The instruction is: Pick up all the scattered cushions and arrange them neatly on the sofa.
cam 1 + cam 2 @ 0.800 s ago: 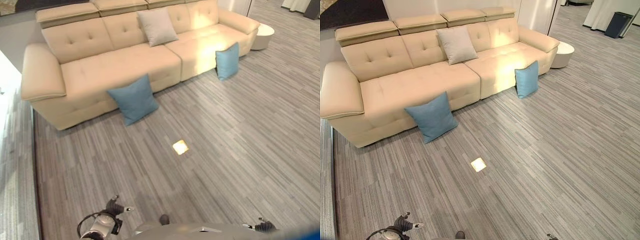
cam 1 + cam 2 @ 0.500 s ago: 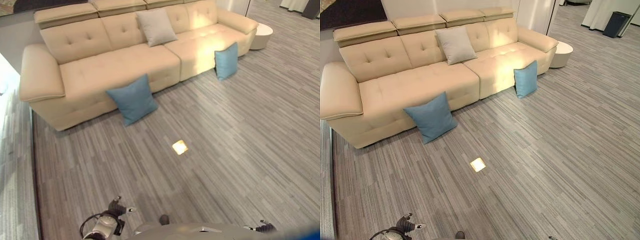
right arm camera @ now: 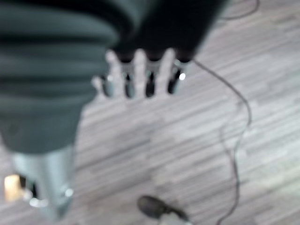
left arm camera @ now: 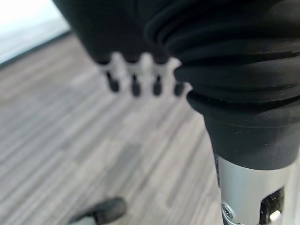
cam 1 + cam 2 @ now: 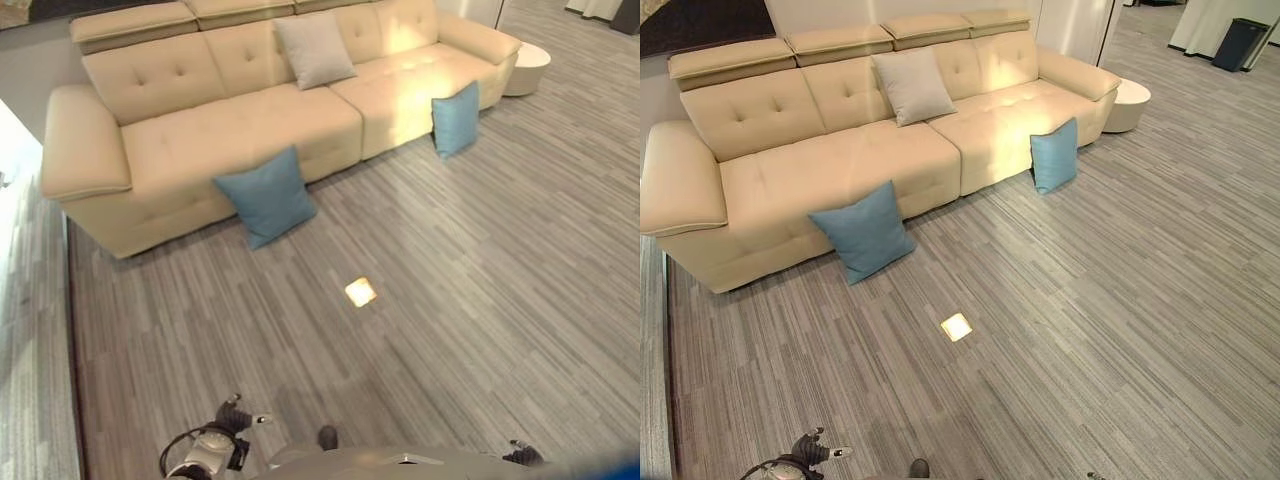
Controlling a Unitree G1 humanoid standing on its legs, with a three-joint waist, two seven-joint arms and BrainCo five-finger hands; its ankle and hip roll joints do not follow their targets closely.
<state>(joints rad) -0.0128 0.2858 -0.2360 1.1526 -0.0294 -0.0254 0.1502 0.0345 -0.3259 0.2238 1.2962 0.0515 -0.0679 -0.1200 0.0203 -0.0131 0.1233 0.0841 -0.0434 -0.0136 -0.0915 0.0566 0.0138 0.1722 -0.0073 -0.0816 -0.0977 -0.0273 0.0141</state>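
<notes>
I am standing far back from the sofa (image 5: 840, 170), and my two hands hang down by my sides with nothing in them. My left hand (image 4: 140, 77) has its fingers straight and loose over the floor (image 5: 1090, 330), and my right hand (image 3: 140, 75) is the same, fingers straight and holding nothing. Two cushions are on the floor and need to go up. The big blue cushion (image 5: 862, 232) leans against the front of the sofa, near the middle of its left seat. The small blue cushion (image 5: 1054, 155) stands on its edge against the front of the sofa, near the right end. A grey cushion (image 5: 912, 87) is already up on the seat, leaning on the backrest, so I think that one can stay or just get a little nudge. The blue cushions look puffy and soft, so I think they will be light and will squash when I squeeze them. The cloth does not look slippery, and nothing about them can break. I think the best place to grab is a top corner or the top edge, where my fingers can pinch the cloth, or I could hug one flat between both hands. There is a small bright patch (image 5: 957, 326) on the floor between me and the sofa, and a round white table (image 5: 1127, 105) by the sofa's right end. I cannot see any words or labels on the cushions or the sofa.
</notes>
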